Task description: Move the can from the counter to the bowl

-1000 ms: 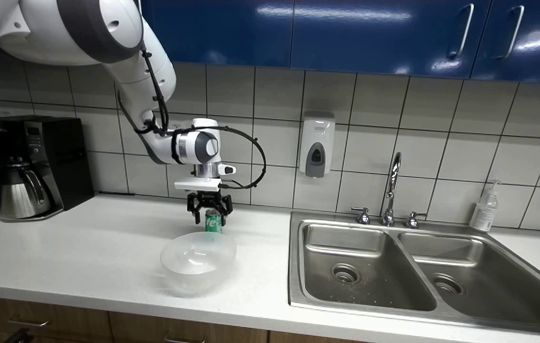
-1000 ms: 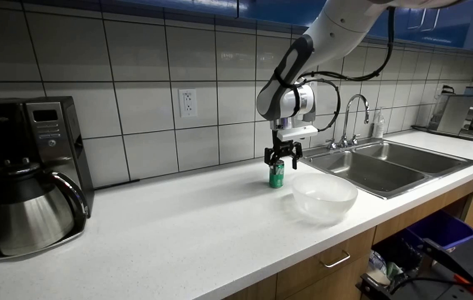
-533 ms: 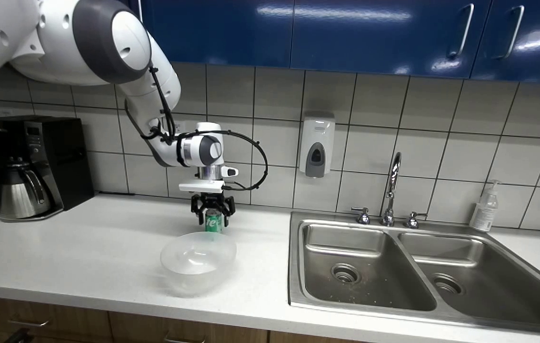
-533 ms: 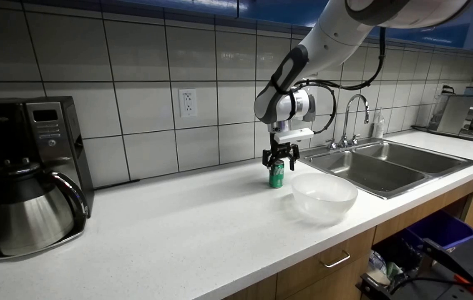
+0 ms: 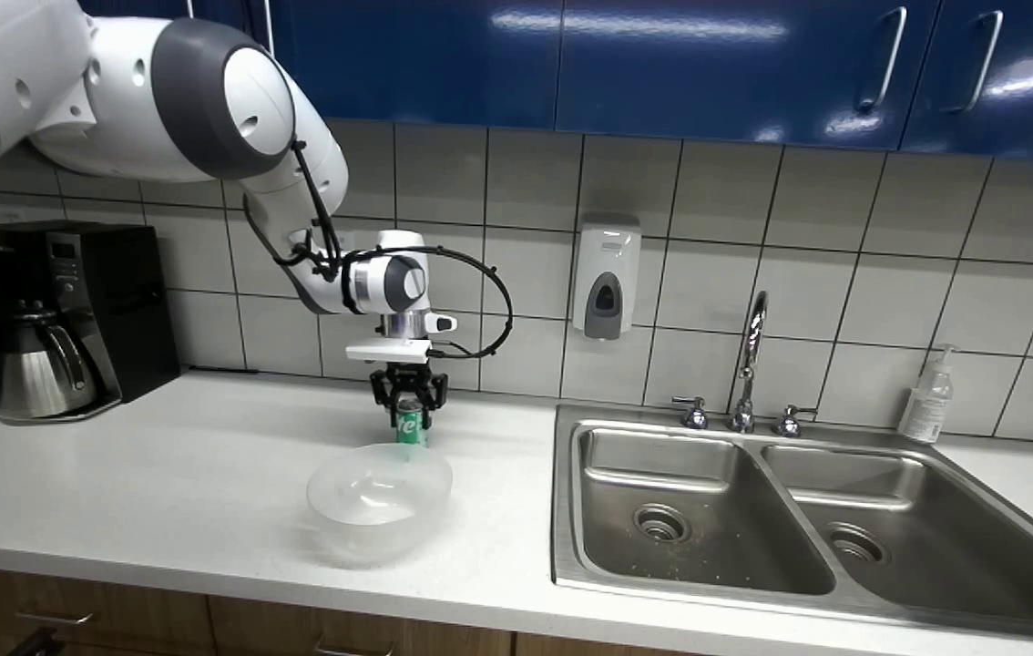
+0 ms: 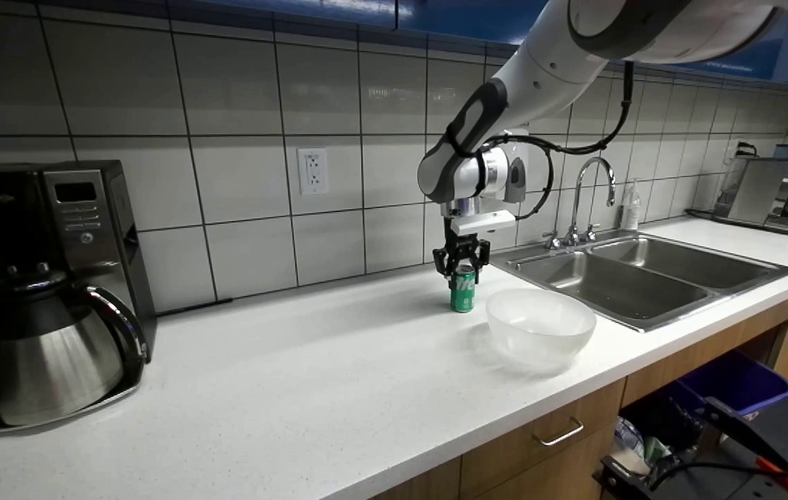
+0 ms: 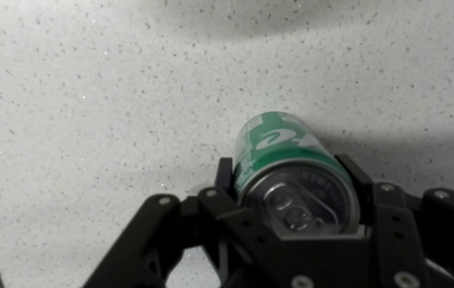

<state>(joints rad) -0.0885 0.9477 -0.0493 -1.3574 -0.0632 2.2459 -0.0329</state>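
Small green cylindrical drink can (image 6: 463,297), silvery top: upright on the long white speckled worktop (image 6: 283,389), right of centre in an exterior view. Black two-fingered gripper (image 7: 290,174) points down over it. Fingers (image 7: 223,174) closed on the can's upper part, one against each side, gripping it. Wrist view: can just right of centre, ring-pull top facing the camera, pale lettering on the green wall.

Wide, shallow, see-through bowl (image 6: 540,333) on the worktop, just beside the can and apart from it; to its lower right in an exterior view. Its rim (image 5: 378,523), in an exterior view, sits lower in the frame than the can.

Around: white robot arm (image 5: 116,118) reaching in from upper left; steel double sink (image 5: 565,510), lower right; chrome faucet (image 5: 750,355) behind. Black-and-steel coffee maker (image 6: 81,229) at far left.
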